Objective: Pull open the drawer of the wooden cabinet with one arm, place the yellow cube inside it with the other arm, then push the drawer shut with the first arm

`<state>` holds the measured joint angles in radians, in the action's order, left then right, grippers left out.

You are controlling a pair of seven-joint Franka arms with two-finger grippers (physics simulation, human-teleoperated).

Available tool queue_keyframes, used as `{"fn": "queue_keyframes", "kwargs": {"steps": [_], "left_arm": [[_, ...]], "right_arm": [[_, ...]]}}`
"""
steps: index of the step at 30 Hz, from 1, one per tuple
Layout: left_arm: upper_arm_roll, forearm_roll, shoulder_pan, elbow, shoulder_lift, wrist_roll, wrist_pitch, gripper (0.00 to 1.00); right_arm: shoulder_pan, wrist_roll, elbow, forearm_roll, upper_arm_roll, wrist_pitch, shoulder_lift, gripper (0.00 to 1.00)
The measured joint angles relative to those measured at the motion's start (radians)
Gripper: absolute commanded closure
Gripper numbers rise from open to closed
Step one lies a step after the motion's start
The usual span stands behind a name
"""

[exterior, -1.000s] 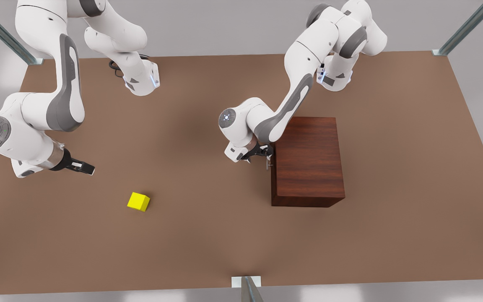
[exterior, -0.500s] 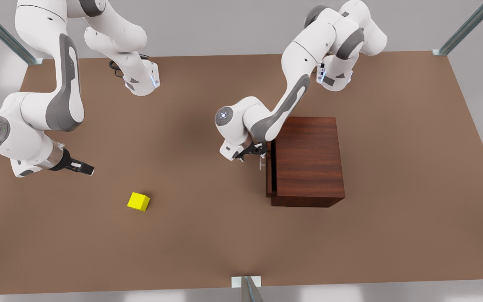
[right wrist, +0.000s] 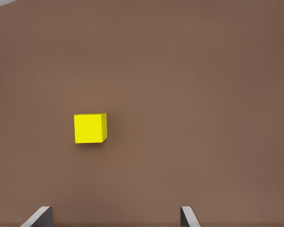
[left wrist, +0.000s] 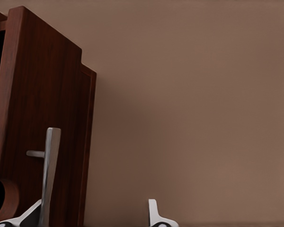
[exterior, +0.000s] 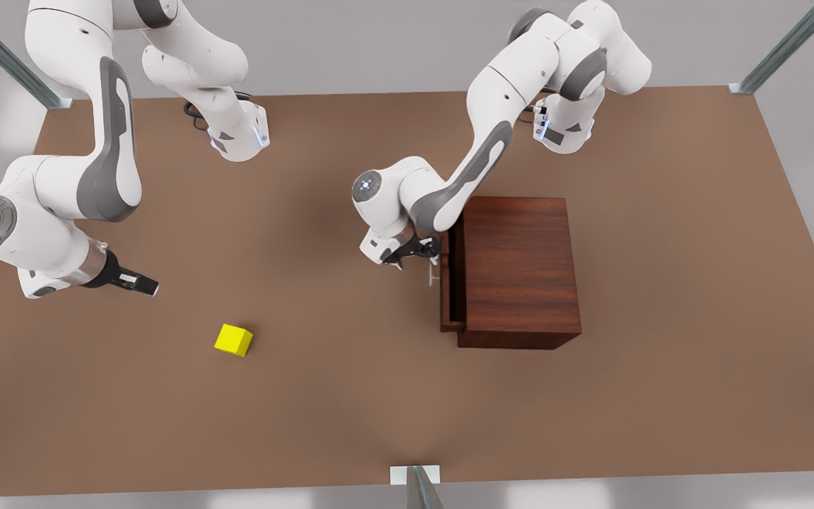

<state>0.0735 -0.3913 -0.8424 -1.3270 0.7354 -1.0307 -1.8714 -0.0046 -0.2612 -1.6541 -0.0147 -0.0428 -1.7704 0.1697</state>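
The desk (exterior: 350,396) is plain brown. The cabinet (exterior: 520,268) is a dark reddish-brown box with clear wood grain and a flat top; it stands just beyond the left tool (exterior: 417,256), on the front view's right. Its drawer (exterior: 447,283), the same wood and as wide as the cabinet, sticks out a little toward that tool, showing a dark gap behind its front panel. A thin silver bar handle (left wrist: 49,175) stands off the panel. The left tool is at this handle, with one finger (left wrist: 31,215) against the bar and the other well off to the side, so whether it clamps the bar I cannot tell. The right tool (exterior: 140,284) waits above the desk at the front view's left, fingers spread wide and holding nothing. The cube (exterior: 233,340), small, bright yellow and plain-faced, lies on the desk ahead of the right tool and apart from it.

A second ago the drawer was flush with the cabinet; it has since slid out, and the left tool has drawn back with the handle. The cube and right tool are unchanged.
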Motion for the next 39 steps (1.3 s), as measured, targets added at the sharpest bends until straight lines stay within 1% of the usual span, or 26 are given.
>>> {"fn": "queue_keyframes", "kwargs": {"steps": [16, 39], "left_arm": [[0.000, 0.001, -0.025, 0.093, 0.052, -0.017, 0.038, 0.00], [0.002, 0.003, -0.064, 0.158, 0.083, -0.050, 0.032, 0.00]], "right_arm": [[0.000, -0.004, 0.000, 0.000, 0.000, 0.000, 0.000, 0.00], [0.000, -0.006, 0.003, 0.000, 0.000, 0.000, 0.000, 0.00]]}}
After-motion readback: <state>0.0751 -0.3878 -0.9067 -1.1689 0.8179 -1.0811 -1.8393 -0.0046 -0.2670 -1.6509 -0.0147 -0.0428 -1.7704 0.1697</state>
